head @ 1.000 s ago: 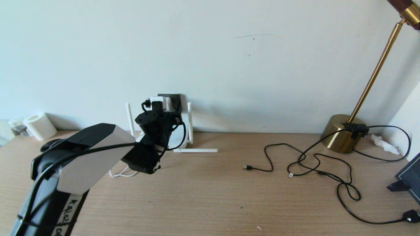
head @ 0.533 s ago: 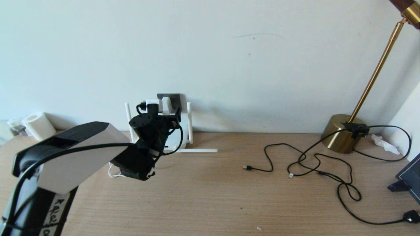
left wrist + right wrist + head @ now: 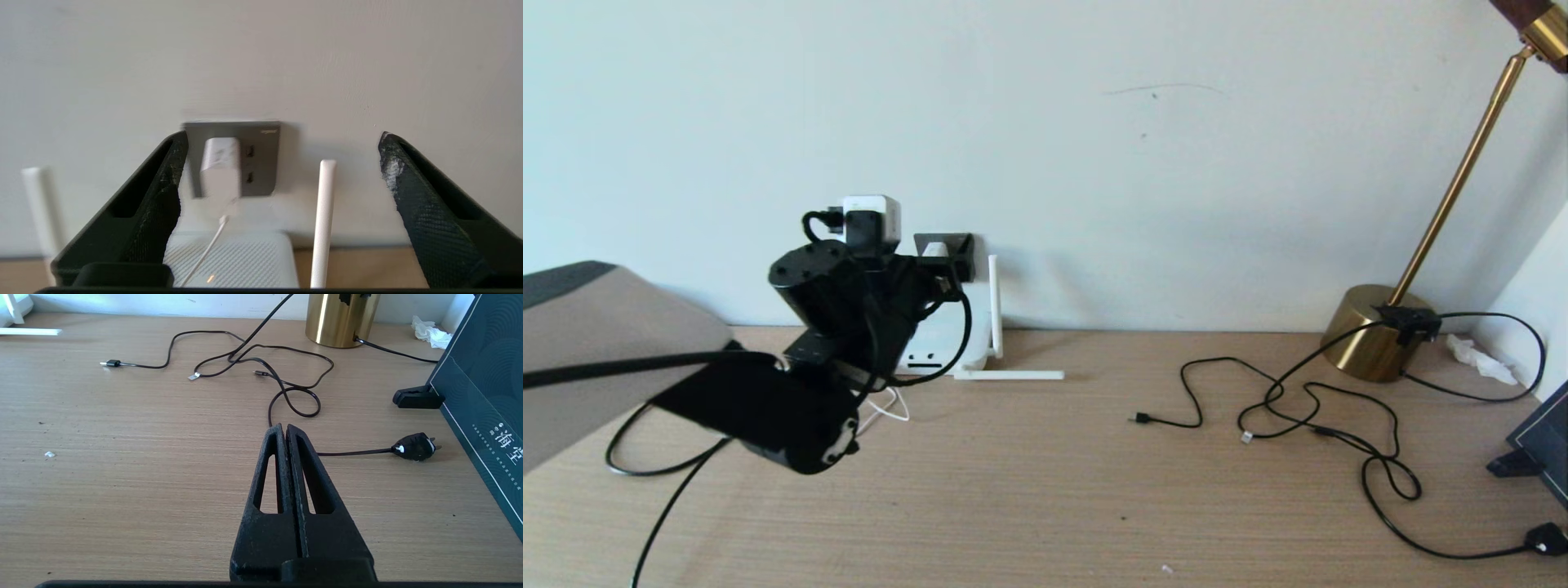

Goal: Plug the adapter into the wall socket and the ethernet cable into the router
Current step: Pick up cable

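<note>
The left hand (image 3: 282,171) hangs spread before the wall socket (image 3: 261,159), touching nothing. The adapter (image 3: 220,169) sits plugged into it, cord dropping to the router (image 3: 245,257) at the counter's back edge. The right hand (image 3: 284,435) is pressed together.

A small white rounded adapter block (image 3: 219,169) sits on a dark grey square socket plate (image 3: 261,159). The flat white router box (image 3: 241,261) has a fine dotted texture. The wooden desk (image 3: 1045,506) is tan with streaked grain.

The left gripper (image 3: 282,171) is held raised with its fingers spread wide, while the right gripper (image 3: 286,430) is kept closed, empty.
</note>
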{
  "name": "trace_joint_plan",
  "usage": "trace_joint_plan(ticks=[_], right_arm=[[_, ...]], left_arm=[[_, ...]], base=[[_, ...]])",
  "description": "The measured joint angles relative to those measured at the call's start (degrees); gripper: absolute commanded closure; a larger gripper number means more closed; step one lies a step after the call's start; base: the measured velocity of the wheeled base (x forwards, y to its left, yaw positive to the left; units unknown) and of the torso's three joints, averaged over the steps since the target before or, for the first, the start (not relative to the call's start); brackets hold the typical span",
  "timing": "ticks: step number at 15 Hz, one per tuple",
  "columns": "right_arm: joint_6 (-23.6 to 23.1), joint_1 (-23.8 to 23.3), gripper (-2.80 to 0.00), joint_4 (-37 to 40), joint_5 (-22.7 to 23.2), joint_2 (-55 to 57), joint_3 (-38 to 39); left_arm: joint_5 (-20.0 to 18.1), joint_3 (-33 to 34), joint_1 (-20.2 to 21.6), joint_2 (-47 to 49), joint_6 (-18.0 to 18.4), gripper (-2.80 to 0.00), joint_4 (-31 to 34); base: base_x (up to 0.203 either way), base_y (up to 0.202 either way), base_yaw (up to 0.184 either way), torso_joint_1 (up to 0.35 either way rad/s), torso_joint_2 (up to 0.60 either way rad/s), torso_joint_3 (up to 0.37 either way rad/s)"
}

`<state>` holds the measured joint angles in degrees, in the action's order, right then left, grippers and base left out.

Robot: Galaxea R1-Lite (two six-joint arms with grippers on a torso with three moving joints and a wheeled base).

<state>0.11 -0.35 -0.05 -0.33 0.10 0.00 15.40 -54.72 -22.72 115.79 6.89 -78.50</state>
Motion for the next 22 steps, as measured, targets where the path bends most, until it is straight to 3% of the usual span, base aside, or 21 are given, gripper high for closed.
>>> trace_joint_plan(ticks=[4,7,10,13,15,16,17,18,19,22], right_arm=[[0.0,0.0,0.00,0.0,0.0,0.0,0.0],[0.0,0.0,0.00,0.0,0.0,0.0,0.0],[0.0,0.0,0.00,0.0,0.0,0.0,0.0],[0.0,0.0,0.00,0.0,0.0,0.0,0.0],[0.0,0.0,0.00,0.0,0.0,0.0,0.0],[0.0,0.0,0.00,0.0,0.0,0.0,0.0],[0.0,0.0,0.00,0.0,0.0,0.0,0.0],[0.0,0.0,0.00,0.0,0.0,0.0,0.0],[0.0,0.0,0.00,0.0,0.0,0.0,0.0],[0.0,0.0,0.00,0.0,0.0,0.0,0.0]], left_arm=[[-4.3,15.5,-0.2,-16.1,3.3,0.00,2.7],[-12.4,24.7,-0.2,-31.8,6.5,0.00,13.6],[-21.5,25.9,-0.2,-46.5,11.0,0.00,40.3],[-26.6,21.9,-1.0,-56.9,21.5,0.00,76.4],[-25.3,20.4,-1.7,-59.7,34.2,0.00,99.0],[-23.9,20.1,-1.9,-59.4,39.3,0.00,106.2],[-22.4,20.1,-2.1,-58.2,43.8,0.00,110.3],[-21.6,20.7,-2.3,-56.7,46.0,0.00,109.9],[-21.3,21.4,-2.4,-55.3,47.0,-2.80,107.6],[-21.2,22.9,-2.6,-51.1,47.4,-2.80,105.2]], base=[[0.000,0.000,0.000,0.000,0.00,0.000],[0.000,0.000,0.000,0.000,0.00,0.000],[0.000,0.000,0.000,0.000,0.00,0.000],[0.000,0.000,0.000,0.000,0.00,0.000],[0.000,0.000,0.000,0.000,0.00,0.000],[0.000,0.000,0.000,0.000,0.00,0.000],[0.000,0.000,0.000,0.000,0.00,0.000],[0.000,0.000,0.000,0.000,0.00,0.000],[0.000,0.000,0.000,0.000,0.00,0.000],[0.000,0.000,0.000,0.000,0.00,0.000]])
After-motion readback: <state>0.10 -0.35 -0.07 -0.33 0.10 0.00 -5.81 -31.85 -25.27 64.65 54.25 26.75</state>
